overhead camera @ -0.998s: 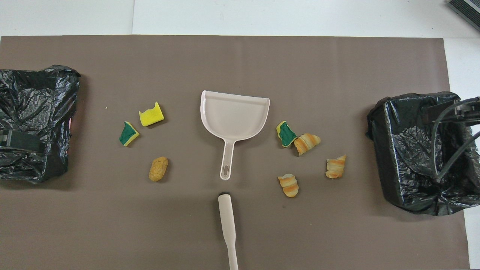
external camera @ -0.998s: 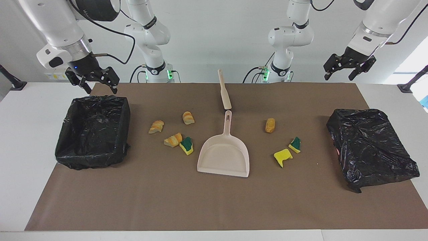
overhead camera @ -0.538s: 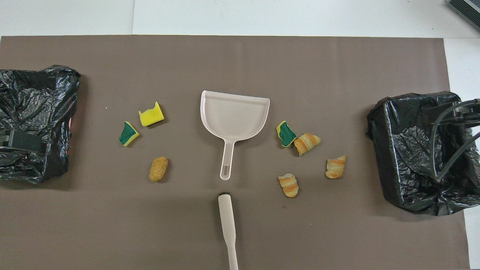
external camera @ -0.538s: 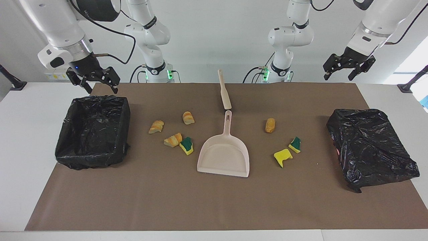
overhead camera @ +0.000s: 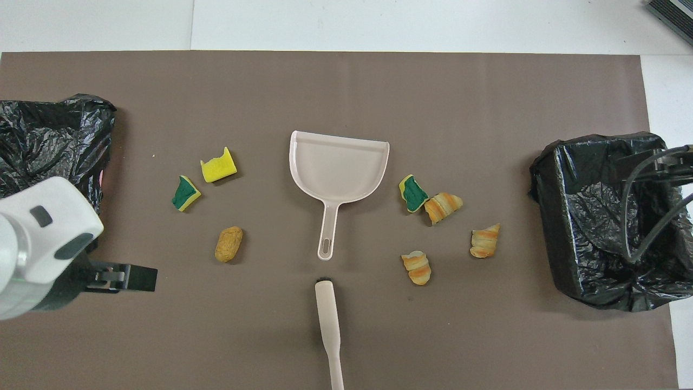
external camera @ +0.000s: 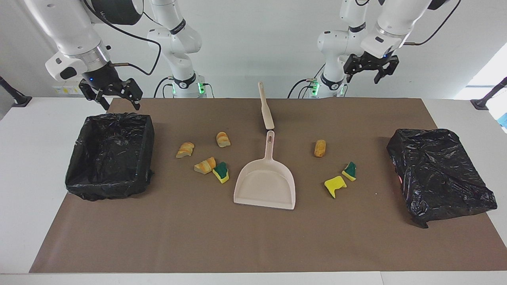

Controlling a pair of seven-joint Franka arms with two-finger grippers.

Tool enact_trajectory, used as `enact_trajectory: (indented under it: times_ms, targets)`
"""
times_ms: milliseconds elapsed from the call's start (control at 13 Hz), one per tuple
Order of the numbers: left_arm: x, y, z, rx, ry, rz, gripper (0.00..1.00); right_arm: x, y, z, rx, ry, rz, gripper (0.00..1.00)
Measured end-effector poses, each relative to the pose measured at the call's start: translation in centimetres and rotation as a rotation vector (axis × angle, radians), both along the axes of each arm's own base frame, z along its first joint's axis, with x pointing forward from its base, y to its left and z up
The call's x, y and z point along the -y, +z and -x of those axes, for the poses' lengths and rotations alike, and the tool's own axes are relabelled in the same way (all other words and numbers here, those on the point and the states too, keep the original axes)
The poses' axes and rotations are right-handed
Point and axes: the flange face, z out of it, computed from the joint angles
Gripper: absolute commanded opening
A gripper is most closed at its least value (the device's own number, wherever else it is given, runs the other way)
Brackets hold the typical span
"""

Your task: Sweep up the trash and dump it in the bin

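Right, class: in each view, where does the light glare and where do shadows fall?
Facing view: bright glare comes from the window-lit corner at the left arm's end; the dustpan casts only a faint soft shadow. Overhead view: the wrinkled black bin liner shows small glints, and the scraps throw short soft shadows on the brown mat.

High facing camera and steep overhead (half-turned) share the brown mat (external camera: 253, 237), seemingly whole.

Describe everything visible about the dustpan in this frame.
The dustpan is one piece of beige, smooth plastic: a shallow empty scoop and a slim handle with a hanging slot. It lies flat mid-mat, handle toward the robots, its end just short of the brush. Nothing touches it; a sponge scrap lies close beside it.
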Motion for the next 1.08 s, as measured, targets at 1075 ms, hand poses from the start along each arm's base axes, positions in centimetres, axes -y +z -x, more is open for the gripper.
enact_trajectory:
  times_ms: [1075]
  targets:
    - [19.3,-16.7,14.9,0.038,0.1,0.057,1.0,-0.1,-0.5,0.7,-0.014,0.0,0.0,1.0]
